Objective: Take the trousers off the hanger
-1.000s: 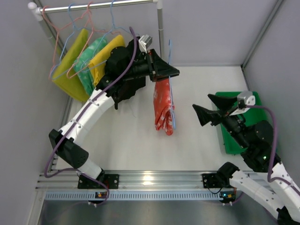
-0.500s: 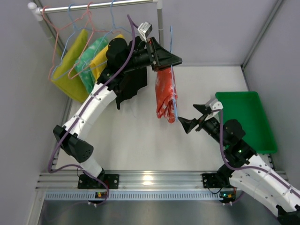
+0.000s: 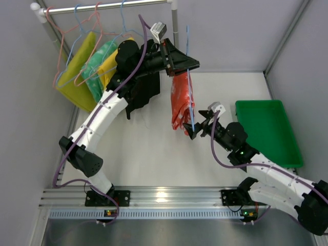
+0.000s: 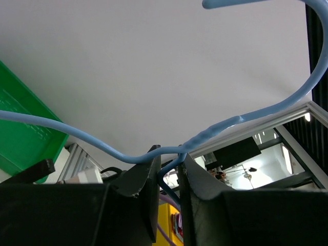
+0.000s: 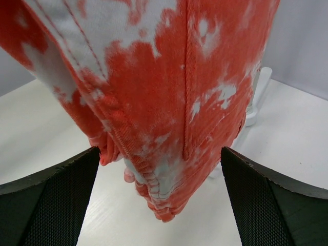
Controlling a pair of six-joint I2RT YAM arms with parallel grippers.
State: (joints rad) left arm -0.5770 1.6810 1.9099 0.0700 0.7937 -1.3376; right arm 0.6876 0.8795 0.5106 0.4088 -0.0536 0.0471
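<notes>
1. Task status: the red-orange trousers [image 3: 180, 102] hang folded over the blue hanger [image 3: 188, 48] in the upper centre of the top view. They are held clear of the rail [image 3: 102, 7] and above the table [image 3: 143, 154]. By this evidence the hanger has been taken up, but the pair is not yet off it.
2. Left gripper [image 3: 183, 63]: its fingers are pinched together on the hanger's wire, just below the hook.
3. Right gripper [image 3: 196, 129]: at centre frame, its jaws are spread wide to either side of the trousers' lower end. Nothing is clamped.
4. Remaining work, as a judgement: close on the cloth and draw it down off the hanger bar. A black shape [image 3: 139, 97] under the left arm may be another garment, but it cannot be told from the arm's housing.
5. Left wrist view only: the wire is seen passing between the two fingers, which confirms the pinch.
6. Right wrist view only: the white-mottled hem is seen hanging between the open pads. Whether the left pad grazes the cloth cannot be told.
7. Top view only: it shows both arms and the green tray [image 3: 266, 130] at the right.
</notes>
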